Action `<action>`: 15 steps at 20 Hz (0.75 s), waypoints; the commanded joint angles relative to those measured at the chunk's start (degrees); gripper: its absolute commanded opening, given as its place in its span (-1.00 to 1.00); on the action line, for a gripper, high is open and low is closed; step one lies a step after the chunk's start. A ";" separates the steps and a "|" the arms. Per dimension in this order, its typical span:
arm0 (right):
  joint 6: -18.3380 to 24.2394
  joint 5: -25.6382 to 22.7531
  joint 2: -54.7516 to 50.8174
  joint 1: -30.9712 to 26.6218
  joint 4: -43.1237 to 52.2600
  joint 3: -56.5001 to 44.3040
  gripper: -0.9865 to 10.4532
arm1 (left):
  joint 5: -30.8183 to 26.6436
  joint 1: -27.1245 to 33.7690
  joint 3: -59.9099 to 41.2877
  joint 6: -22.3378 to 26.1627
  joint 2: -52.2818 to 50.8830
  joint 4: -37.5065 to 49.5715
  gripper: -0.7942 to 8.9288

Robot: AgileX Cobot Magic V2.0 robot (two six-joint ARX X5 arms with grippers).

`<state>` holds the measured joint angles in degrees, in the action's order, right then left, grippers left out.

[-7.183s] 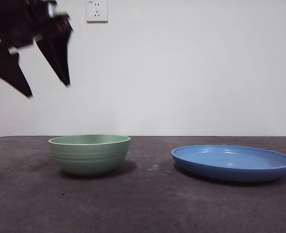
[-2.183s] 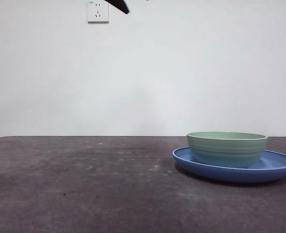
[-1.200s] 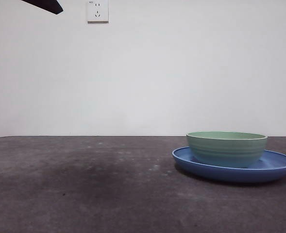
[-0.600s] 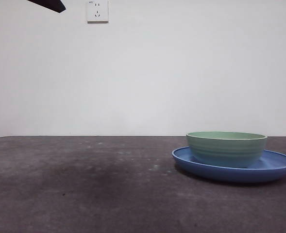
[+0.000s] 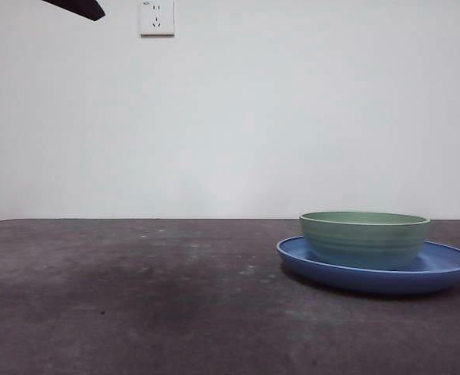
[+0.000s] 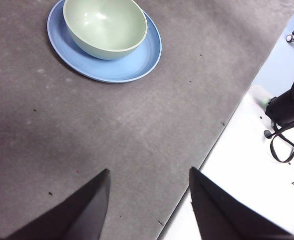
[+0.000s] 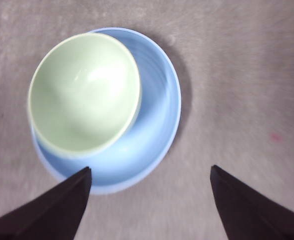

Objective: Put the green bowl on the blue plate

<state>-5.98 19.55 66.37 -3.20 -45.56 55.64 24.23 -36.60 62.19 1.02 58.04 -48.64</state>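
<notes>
We counted one green bowl seated in one blue plate, off-centre. The wrist views showed the left gripper and right gripper, each spread apart, empty, above the table; we found a wall socket farthest.

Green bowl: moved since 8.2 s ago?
Yes. The green bowl has gone from the table, under the wall socket, to sitting on the blue plate, well right of the socket.

Low level front view; both wrist views downward, sharing the green bowl on the blue plate.
</notes>
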 commanded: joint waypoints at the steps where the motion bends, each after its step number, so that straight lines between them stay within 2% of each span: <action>1: 0.33 0.46 5.88 -1.11 3.32 0.17 -0.16 | 0.31 -0.37 0.46 1.14 0.33 0.20 -0.32; 5: 0.66 2.99 14.14 -1.20 8.37 0.17 -0.18 | 0.31 -0.37 0.46 1.14 0.33 0.24 -0.32; 7: 0.63 3.41 17.35 -0.98 10.84 0.17 -0.24 | 0.31 -0.39 0.46 1.11 0.33 0.22 -0.32; 11: 0.66 3.61 22.58 -0.94 14.25 0.17 -0.27 | 0.31 -0.37 0.46 1.11 0.33 0.26 -0.32; 15: 0.63 5.99 26.69 -0.61 17.40 0.17 -0.33 | 0.31 -0.37 0.46 1.11 0.33 0.26 -0.32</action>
<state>-5.82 25.32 91.94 -3.86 -28.60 55.59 24.23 -36.60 62.19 1.02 58.04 -48.66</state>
